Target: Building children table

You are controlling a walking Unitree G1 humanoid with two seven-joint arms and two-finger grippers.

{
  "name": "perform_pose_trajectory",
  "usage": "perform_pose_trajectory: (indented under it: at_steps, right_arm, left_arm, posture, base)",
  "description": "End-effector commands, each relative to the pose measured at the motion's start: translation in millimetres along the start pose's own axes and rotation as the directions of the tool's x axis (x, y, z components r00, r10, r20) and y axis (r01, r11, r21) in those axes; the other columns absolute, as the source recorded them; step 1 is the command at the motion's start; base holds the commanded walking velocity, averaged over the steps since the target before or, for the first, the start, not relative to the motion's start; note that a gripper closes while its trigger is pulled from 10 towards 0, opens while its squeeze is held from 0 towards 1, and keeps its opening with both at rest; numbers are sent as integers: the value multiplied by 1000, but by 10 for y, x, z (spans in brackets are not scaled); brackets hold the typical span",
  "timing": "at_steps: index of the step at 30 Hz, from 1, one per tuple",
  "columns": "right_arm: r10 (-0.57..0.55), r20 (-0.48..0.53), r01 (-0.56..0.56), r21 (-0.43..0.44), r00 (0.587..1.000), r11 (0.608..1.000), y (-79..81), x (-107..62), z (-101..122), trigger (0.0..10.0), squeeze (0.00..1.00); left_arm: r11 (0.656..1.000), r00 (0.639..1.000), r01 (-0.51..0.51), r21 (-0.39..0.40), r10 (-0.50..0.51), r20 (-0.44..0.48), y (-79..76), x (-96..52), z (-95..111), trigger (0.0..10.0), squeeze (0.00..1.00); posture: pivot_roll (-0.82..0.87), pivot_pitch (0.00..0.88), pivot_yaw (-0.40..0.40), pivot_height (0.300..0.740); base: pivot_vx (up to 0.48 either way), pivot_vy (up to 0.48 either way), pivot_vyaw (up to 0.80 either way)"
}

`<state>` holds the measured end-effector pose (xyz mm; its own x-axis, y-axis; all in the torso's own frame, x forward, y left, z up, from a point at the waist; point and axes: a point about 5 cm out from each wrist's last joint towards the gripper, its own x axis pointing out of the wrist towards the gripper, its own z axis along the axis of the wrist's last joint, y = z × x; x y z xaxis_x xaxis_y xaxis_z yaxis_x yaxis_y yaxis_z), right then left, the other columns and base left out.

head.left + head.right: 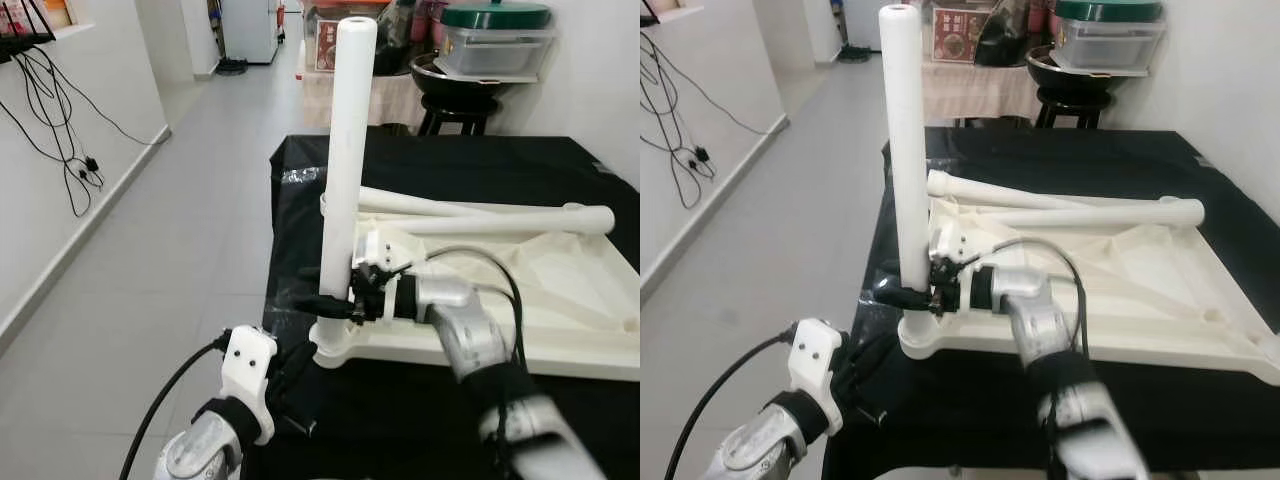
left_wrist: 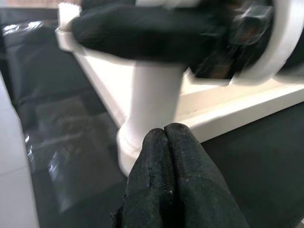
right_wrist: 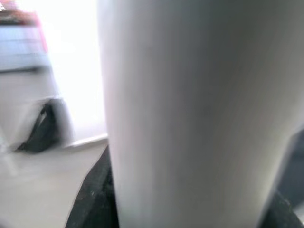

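Right gripper [image 1: 335, 303] clamped on upright leg [image 1: 345, 160], low on the shaft, just above the corner socket [image 1: 330, 352]. Fingers wrapped around the shaft, one on each side; right wrist view all white shaft, close and blurred. Leg standing vertical in the near-left corner of the upturned tabletop [image 1: 560, 290], which lies on the black cloth [image 1: 450, 160].

Left gripper [image 2: 164, 142] below and to the left of the right one, fingers pressed together, holding nothing, tips just short of the socket base. Contact with the socket: cannot say, left wrist view too smeared.

Beyond the right gripper, two loose legs [image 1: 500, 218] lying across the tabletop, one crossing toward the far corner. Further out: stool [image 1: 455, 110] and bins [image 1: 495, 45] past the cloth, cables [image 1: 60, 130] on the wall to the left.

Step in hand, by judgement: seating or screwing the first leg into its socket. Three corners not yet fitted.

To do it well:
- Keep shaft plumb; any lean at this low grip likely to bind in the socket.
- Press straight down along the axis while turning, short twists, regrip without letting the leg tip.
- Brace tabletop edge with left gripper so the top does not spin or slide on the slick cloth.
- Check for a gap at the socket collar before release.
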<state>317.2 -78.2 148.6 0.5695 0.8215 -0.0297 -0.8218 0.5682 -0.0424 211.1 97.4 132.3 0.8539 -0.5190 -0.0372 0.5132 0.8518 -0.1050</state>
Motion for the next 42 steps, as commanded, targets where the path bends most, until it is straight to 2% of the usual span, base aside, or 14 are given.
perform_pose_trajectory:
  at_steps: [1,2,6,11,12,13,15,16,21,22,23,36,37,42]
  right_arm:
    - [-203,-150,210,29,968,977,38,-91,-258,0,0]
    - [-274,-143,267,-68,951,961,140,-103,-231,0,0]
    - [-232,-165,232,-19,959,972,121,-60,-251,0,0]
    - [-190,-144,184,-57,971,981,175,5,-203,0,0]
    - [-179,-136,175,-44,974,984,180,19,-193,10000,0]
    - [-135,-111,133,-32,985,991,208,39,-141,10000,345]
    - [-117,-97,115,-26,988,993,246,48,-94,10000,345]
    - [-89,-78,88,-26,993,996,254,63,-34,10000,1000]
    - [59,-32,-61,-43,998,997,171,97,125,10000,1000]
    - [127,-34,-129,-61,991,990,122,99,159,10000,102]
    - [215,-59,-220,-84,975,972,50,97,174,10000,0]
    - [415,-124,-423,-46,901,905,-78,241,158,10000,0]
    - [432,-121,-439,-34,894,898,-89,242,161,39,0]
    - [468,-110,-471,-6,877,882,-145,219,160,0,0]
  left_arm:
    - [1000,1000,12,0,-12,-7,-3,-16,1,10000,0]
    - [1000,1000,11,2,-11,-8,17,-20,1,10000,0]
    - [1000,1000,17,-5,-17,-11,43,0,-1,10000,0]
    - [1000,1000,8,6,-8,-11,63,-1,-1,10000,0]
    - [1000,1000,-2,7,2,-9,69,-4,1,10000,0]
    - [1000,1000,-8,8,8,-9,71,-6,2,10000,0]
    - [1000,1000,-11,10,11,-8,73,-8,3,10000,0]
    - [1000,1000,-9,11,10,-9,71,-9,2,10000,0]
    - [1000,1000,-1,11,1,-13,56,-10,-2,10000,0]
    - [1000,1000,1,10,-1,-13,50,-9,-2,10000,0]
    - [1000,1000,2,9,-2,-13,42,-9,-3,10000,0]
    - [1000,1000,-6,9,6,-16,12,-26,-7,10000,0]
    - [1000,1000,-6,9,6,-16,9,-27,-8,10000,0]
    - [1000,1000,-6,9,7,-17,2,-28,-11,10000,0]
  posture:
    - [0,42,-25,740]
    - [-13,41,-4,740]
    - [-4,28,-7,740]
    - [0,21,6,740]
    - [9,22,5,740]
    - [16,17,7,740]
    - [16,17,7,740]
    - [16,19,9,740]
    - [24,19,4,740]
    - [26,19,2,740]
    - [30,21,-2,740]
    - [57,29,-9,740]
    - [62,32,-12,740]
    - [61,32,-12,740]
  base:
    - [0,0,0]
    - [0,0,0]
    - [0,0,0]
    - [0,0,0]
    - [0,0,0]
    - [0,0,0]
    - [0,0,0]
    - [0,0,0]
    - [0,0,0]
    - [0,0,0]
    - [0,0,0]
    - [0,0,0]
    - [0,0,0]
    - [0,0,0]
